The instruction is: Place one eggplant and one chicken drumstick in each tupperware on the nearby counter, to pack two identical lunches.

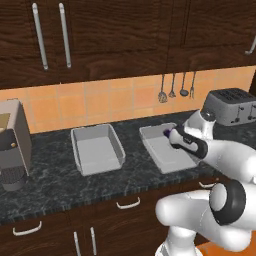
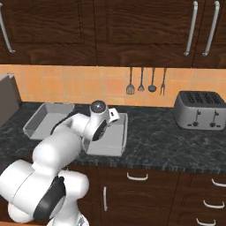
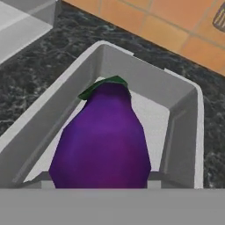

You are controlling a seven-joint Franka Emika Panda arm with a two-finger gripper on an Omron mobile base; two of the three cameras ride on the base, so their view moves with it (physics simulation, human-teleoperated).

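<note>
Left base view. The counter [image 1: 60, 175], black-grey marbled stone over dark wood drawers, carried two grey tupperware trays side by side. The left tupperware [image 1: 96, 148] stood bare. The right tupperware [image 1: 165, 147] sat under the arm's wrist. A speck of purple, the eggplant [image 1: 166, 132], showed at the gripper [image 1: 172, 134], just above the tray's far part. A coffee machine [image 1: 12, 145] stood at the far left, a toaster [image 1: 232, 106] at the right, utensils [image 1: 175, 87] on the orange tiled wall.

Right base view. The arm's elbow and wrist covered most of the right tupperware [image 2: 118, 141]; the left tupperware [image 2: 44, 118] lay beside it, apart.

Hand view. The eggplant [image 3: 103, 140], green cap pointing away, hung inside the walls of the right tupperware [image 3: 184, 114]. The finger tips were hidden by it; the hand stood about half open, apparently clamped on the eggplant's body, which hung close against the camera. Whether the eggplant touched the tray floor could not be told.

Step in hand, as judged: setting the first eggplant into the right tray. Next move would call for spreading the fingers, lifting clear, then fetching a drumstick.
</note>
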